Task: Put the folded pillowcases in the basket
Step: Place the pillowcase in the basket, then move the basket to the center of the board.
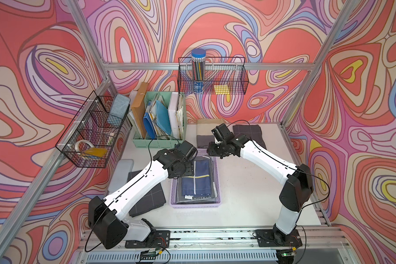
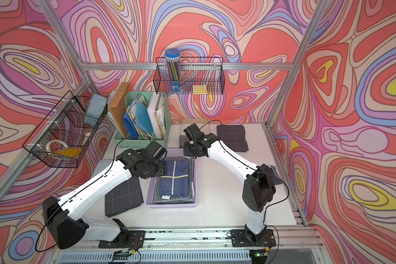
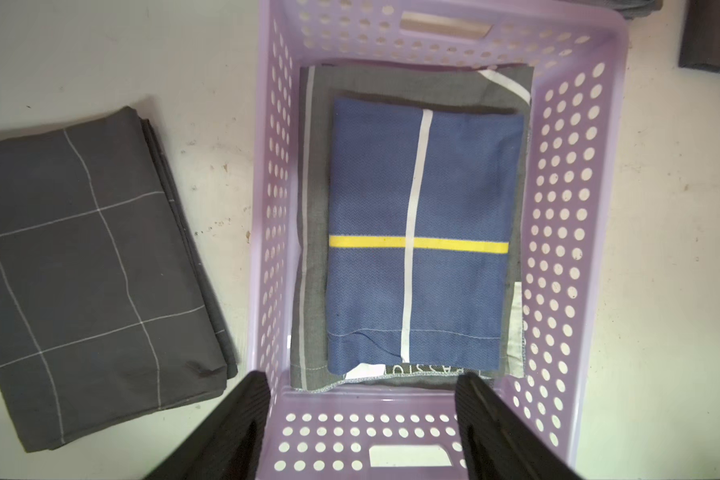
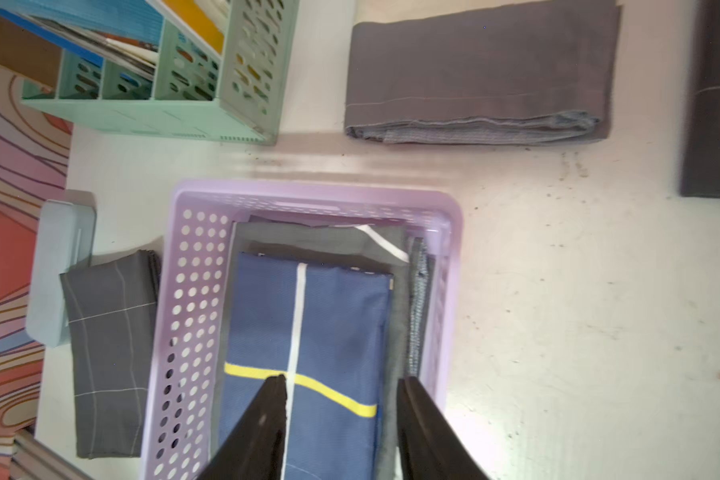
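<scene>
Blue striped pillowcase (image 3: 454,187), lavender basket (image 3: 566,208)

White table (image 1: 238,182): lavender basket (image 1: 196,205), green organiser (image 1: 158,142), folded grey cloths (image 1: 146,198).

We see the left arm (image 1: 135,182) and right arm (image 1: 268,160) stretched inward, left gripper (image 3: 364,376) spread wide, right gripper (image 4: 345,377) parted less, both empty.

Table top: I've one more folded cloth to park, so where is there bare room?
Widest bare patch: between the basket, the right arm and the dark cloth at the back. A narrower strip lies in front of the basket. Crowded: under the left arm, with checked cloth and grey case.
</scene>
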Robot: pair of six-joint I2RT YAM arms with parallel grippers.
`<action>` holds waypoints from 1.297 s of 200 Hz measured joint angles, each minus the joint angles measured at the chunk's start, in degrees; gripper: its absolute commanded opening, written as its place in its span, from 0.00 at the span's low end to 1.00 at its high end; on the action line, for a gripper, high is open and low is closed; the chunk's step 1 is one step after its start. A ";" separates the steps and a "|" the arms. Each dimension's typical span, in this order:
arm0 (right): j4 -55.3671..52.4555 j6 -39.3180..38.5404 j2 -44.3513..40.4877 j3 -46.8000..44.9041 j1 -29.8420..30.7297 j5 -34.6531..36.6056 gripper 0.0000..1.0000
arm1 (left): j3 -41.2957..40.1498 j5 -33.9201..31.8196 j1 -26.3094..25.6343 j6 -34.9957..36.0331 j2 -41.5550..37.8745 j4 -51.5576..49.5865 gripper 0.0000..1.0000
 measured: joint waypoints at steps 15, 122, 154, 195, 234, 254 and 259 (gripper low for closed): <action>-0.26 -1.05 -1.68 -2.84 -3.98 -0.55 0.43 | 0.42 -0.57 1.07 0.98 0.70 -0.22 0.75; 1.01 -4.87 -2.10 -12.26 -2.32 -10.93 0.51 | -4.33 6.54 21.68 3.61 3.63 0.94 0.75; 0.59 -4.76 0.17 -12.98 -1.09 -11.52 0.45 | -4.33 7.43 23.17 4.39 3.58 0.92 0.75; -0.48 -4.55 1.07 -13.94 -1.11 -9.55 0.22 | -4.33 8.48 24.26 5.42 2.27 0.94 0.74; 0.37 -2.82 2.99 -13.55 -1.11 -10.38 0.00 | -5.73 10.08 26.05 4.66 1.53 2.21 0.72; 0.20 -2.67 2.84 -13.57 -1.11 -9.22 0.00 | -9.49 10.95 29.14 2.14 0.90 3.43 0.72; 0.11 -2.67 2.71 -13.70 -1.11 -8.76 0.00 | -10.16 10.80 29.59 1.44 0.85 3.39 0.73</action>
